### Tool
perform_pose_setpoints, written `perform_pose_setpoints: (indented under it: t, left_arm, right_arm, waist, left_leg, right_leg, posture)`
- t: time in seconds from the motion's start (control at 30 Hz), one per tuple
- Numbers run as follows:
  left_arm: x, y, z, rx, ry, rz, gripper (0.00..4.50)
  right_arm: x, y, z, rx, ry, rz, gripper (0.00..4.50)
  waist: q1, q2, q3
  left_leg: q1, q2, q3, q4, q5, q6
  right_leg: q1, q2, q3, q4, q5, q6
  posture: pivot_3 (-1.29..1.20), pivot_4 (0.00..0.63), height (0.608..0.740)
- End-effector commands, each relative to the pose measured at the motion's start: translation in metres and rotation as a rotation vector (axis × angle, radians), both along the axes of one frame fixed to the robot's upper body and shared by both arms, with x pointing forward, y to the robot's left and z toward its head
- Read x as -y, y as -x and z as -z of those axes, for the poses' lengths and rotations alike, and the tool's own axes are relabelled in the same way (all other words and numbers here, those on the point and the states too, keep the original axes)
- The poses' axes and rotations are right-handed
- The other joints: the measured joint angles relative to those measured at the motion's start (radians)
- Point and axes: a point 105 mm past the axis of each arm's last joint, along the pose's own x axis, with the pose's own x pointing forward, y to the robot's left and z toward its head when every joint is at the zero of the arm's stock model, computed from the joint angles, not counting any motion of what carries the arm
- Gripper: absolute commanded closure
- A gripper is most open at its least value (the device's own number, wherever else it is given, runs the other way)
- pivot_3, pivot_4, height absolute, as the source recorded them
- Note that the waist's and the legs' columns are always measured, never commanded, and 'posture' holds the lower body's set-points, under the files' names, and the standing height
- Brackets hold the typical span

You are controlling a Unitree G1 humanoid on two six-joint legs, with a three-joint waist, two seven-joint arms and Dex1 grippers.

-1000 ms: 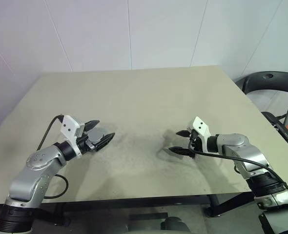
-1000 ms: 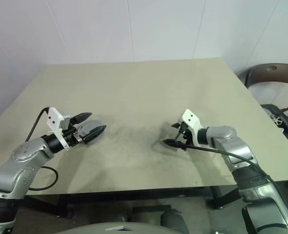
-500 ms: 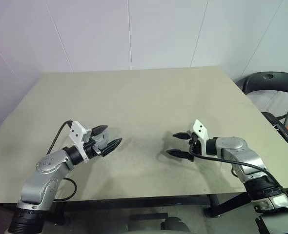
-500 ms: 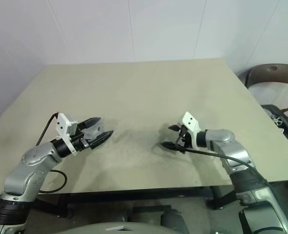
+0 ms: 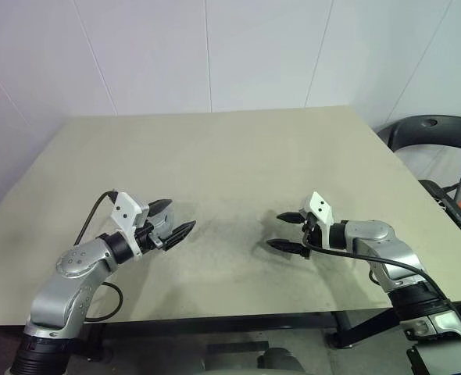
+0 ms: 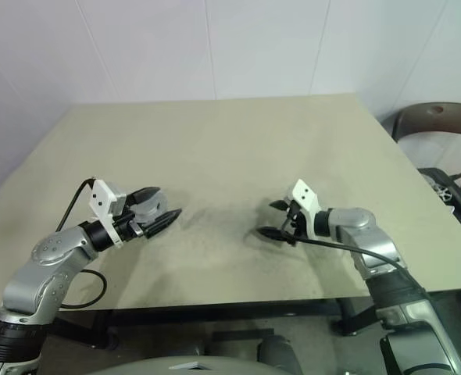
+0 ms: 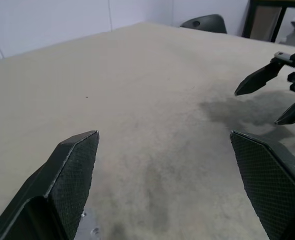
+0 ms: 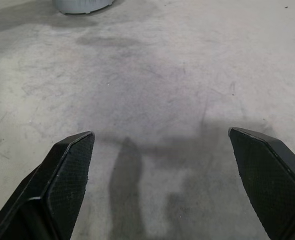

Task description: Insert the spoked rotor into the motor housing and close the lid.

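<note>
**Beige tabletop, two tools spread wide**

Beige tabletop [image 5: 238, 156] runs back to a white panelled wall [image 5: 215, 55] in the head views, with a dark chair [image 5: 434, 133] off its right corner. The left tool [image 5: 181, 213] hovers low over the near left part, jaws wide and holding nothing. A grey rounded shape [image 5: 160, 220] sits between its fingers. It is too small to tell whether this is the lid or part of the tool itself. The right tool [image 5: 274, 230] faces it from the near right, well apart, jaws equally wide and holding nothing.

From the left wrist, the two black fingers [image 7: 72, 175] stand far apart over scuffed tabletop. The right tool's tips show ahead above their own shadow, and the chair is cut off beyond the far edge.

From the right wrist, the fingers again stand wide over worn tabletop. A grey round base [image 8: 85, 5] rests on the surface ahead, mostly cut off, so it cannot be identified.
</note>
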Motion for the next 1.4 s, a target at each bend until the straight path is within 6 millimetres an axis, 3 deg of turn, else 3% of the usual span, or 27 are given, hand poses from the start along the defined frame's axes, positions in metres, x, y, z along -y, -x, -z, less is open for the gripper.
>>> perform_pose_setpoints:
  t: [0.03, 0.33, 0.73, 1.4]
  left_arm:
    - [-0.004, -0.001, -0.002, 0.049, -0.027, -0.004, 0.03]
    - [-0.018, 0.001, 0.023, 0.014, -0.007, -0.027, 0.03]
    - [-0.021, 0.002, 0.035, 0.047, -0.015, 0.008, 0.03]
    - [-0.02, -0.004, 0.031, 0.091, -0.017, 0.015, 0.03]
  right_arm:
    - [0.0, -0.007, -0.015, 0.066, -0.016, 0.003, 0.0]
    - [-0.001, -0.008, -0.017, 0.074, -0.02, 0.004, 0.0]
    - [-0.001, -0.006, -0.017, 0.072, -0.023, 0.004, 0.0]
    - [-0.002, -0.006, -0.02, 0.078, -0.034, 0.014, 0.0]
  waist:
    - [0.0, 0.0, 0.0]
    - [0.0, 0.0, 0.0]
    - [-0.001, 0.0, 0.0]
    - [-0.001, 0.0, 0.0]
  left_leg:
    - [0.0, 0.0, 0.0, 0.0, 0.0, 0.0]
    - [0.001, 0.0, 0.0, 0.0, 0.0, 0.0]
    - [0.001, 0.0, 0.0, 0.0, 0.0, 0.0]
    - [0.001, 0.0, 0.0, 0.001, 0.0, 0.0]
  right_leg:
    - [0.0, 0.0, 0.0, 0.0, 0.0, 0.0]
    - [0.0, 0.0, 0.0, 0.0, 0.0, 0.0]
    - [0.001, 0.0, 0.0, 0.001, 0.0, 0.0]
    - [0.001, 0.0, 0.0, 0.001, 0.0, 0.0]
  posture:
    - [0.0, 0.0, 0.74]
    - [0.0, 0.0, 0.74]
    - [0.0, 0.0, 0.74]
    - [0.0, 0.0, 0.74]
